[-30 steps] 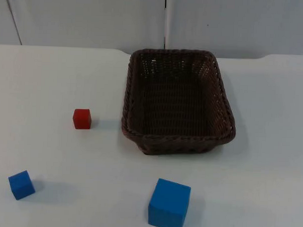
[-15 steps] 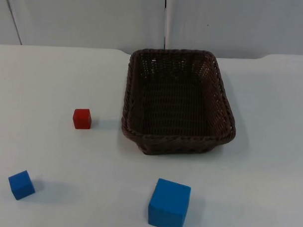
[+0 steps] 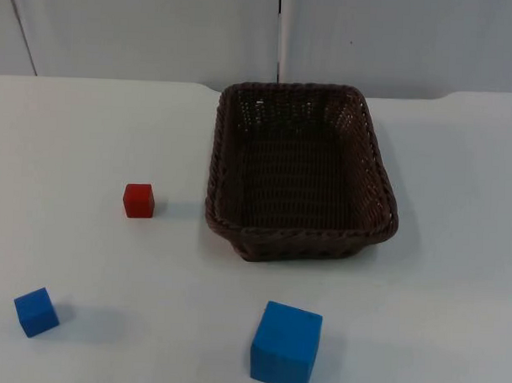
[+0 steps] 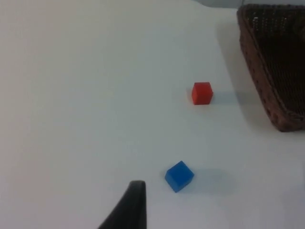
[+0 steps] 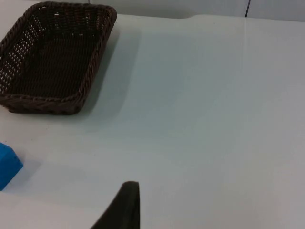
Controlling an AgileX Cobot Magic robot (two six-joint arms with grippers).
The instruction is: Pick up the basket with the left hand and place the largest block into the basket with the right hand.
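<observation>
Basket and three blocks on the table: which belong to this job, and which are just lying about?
Job:
basket, empty on the table
large blue block, in front of the basket

Lying about:
red block, left of the basket
small blue block, near left

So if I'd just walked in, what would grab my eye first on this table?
Probably the dark woven basket, sitting empty near the far wall on the white table. Next, the large blue block at the near edge in front of it. Off to the left lie a small red block and a small blue block, well apart.
</observation>
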